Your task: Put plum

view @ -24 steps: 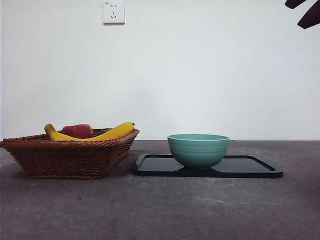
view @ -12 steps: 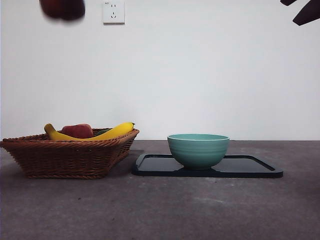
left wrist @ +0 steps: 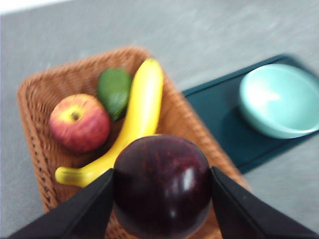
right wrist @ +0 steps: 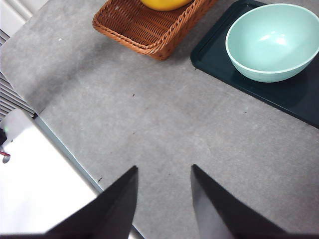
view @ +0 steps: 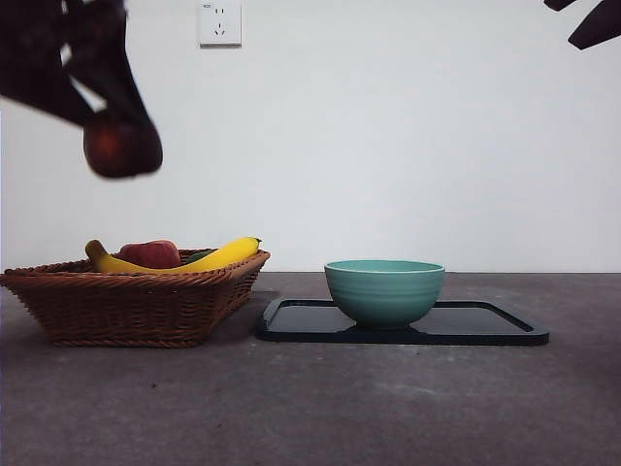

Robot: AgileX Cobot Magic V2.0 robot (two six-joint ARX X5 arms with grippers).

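Plum (left wrist: pixel 162 186) clamped between left hand (left wrist: pixel 162 199) jaws, above the basket (view: pixel 136 301).

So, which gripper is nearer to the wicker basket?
Left. The left gripper hangs above the wicker basket, holding the plum. The right gripper waits high over bare table, on the near side of the bowl.

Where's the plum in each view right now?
Front view: plum high at the left, clamped in the left gripper, in the air above the wicker basket.
Left wrist view: plum between that gripper's jaws, over the basket.
Right wrist view: not in it.
Shared landmark: teal bowl on the dark tray.
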